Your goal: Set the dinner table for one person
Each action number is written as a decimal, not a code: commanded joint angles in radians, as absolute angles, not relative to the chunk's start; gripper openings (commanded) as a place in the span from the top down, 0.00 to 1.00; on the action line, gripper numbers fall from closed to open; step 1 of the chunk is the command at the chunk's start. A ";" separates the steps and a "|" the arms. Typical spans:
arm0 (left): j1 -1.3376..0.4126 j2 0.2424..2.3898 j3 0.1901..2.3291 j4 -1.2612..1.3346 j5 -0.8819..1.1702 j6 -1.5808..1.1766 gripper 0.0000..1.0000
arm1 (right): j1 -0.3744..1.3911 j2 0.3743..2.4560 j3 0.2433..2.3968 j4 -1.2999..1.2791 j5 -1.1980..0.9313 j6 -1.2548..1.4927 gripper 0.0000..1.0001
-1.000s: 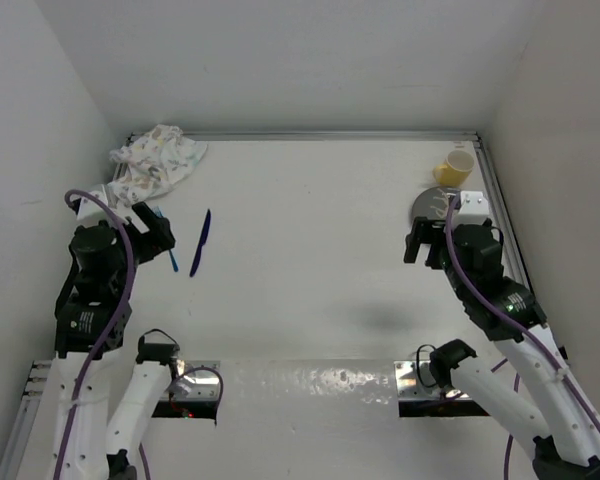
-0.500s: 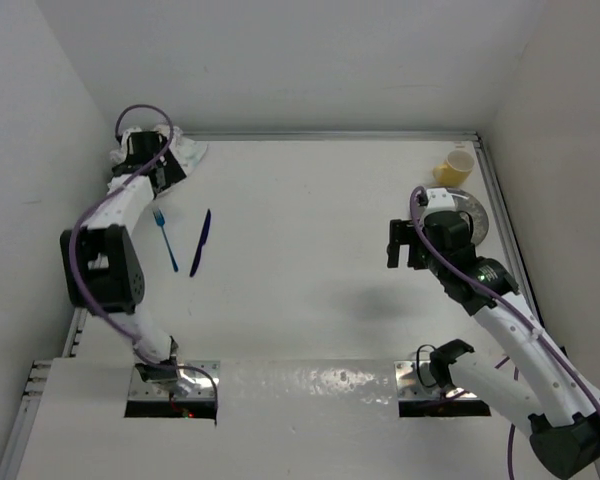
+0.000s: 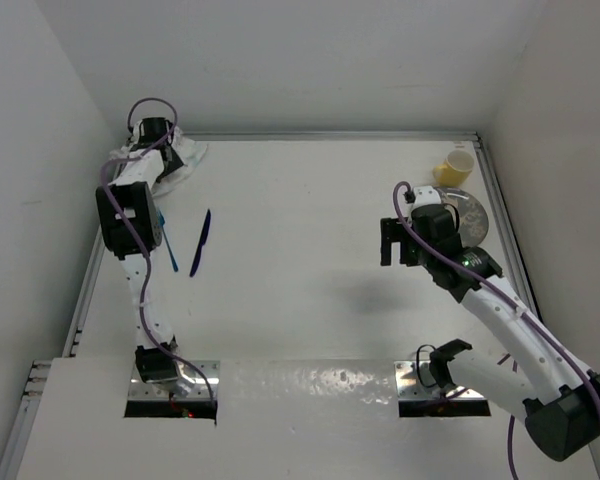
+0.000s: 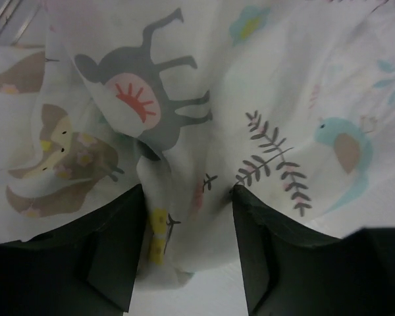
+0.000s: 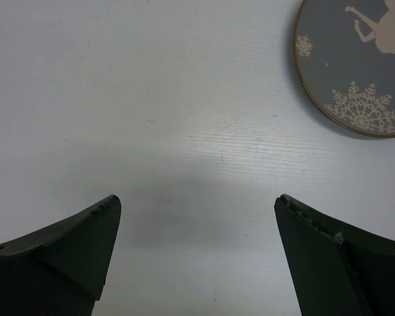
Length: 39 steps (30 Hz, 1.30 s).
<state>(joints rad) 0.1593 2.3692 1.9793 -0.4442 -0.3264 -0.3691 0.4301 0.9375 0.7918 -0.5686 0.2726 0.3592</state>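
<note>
- The large flat white rectangular desk [image 3: 310,220] with thin metal rails extends across the whole working area; its middle is shown bare.
- The crumpled white cloth mat printed with deer, birds and leaves [image 4: 184,92] is located in the far-left corner of the desk, directly under the left gripper [image 4: 187,197].
- The left gripper is shown with its fingers partly parted and a raised fold of the mat between them. It cannot be told whether the fold is clamped.
- The right gripper [image 5: 197,204] is released, jaws wide, over bare desk and holding nothing.
- The round grey plate with snowflake and reindeer print [image 5: 355,66] lies just beyond the right gripper, to its right; the yellow cup [image 3: 458,166] stands farther back, near the plate's far edge.
- The slim blue knife [image 3: 200,243] lies left of centre, its long axis running roughly near to far.
- Governing relation: the mat is at the left gripper and well apart from the right arm. The mat is therefore judged to be the left arm's item, to be drawn toward the desk middle.
</note>
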 commanded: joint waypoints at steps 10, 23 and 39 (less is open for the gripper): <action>0.173 2.326 1.998 -0.346 -0.062 -0.319 1.00 | 0.437 0.930 0.813 -0.514 0.244 0.344 0.01; -0.114 1.765 1.896 -0.365 0.012 -0.416 1.00 | 0.437 0.807 0.824 -0.517 0.226 0.321 0.01; -0.630 1.071 0.941 -0.281 -0.172 -0.819 0.52 | 0.439 0.684 0.781 -0.603 0.184 0.365 0.01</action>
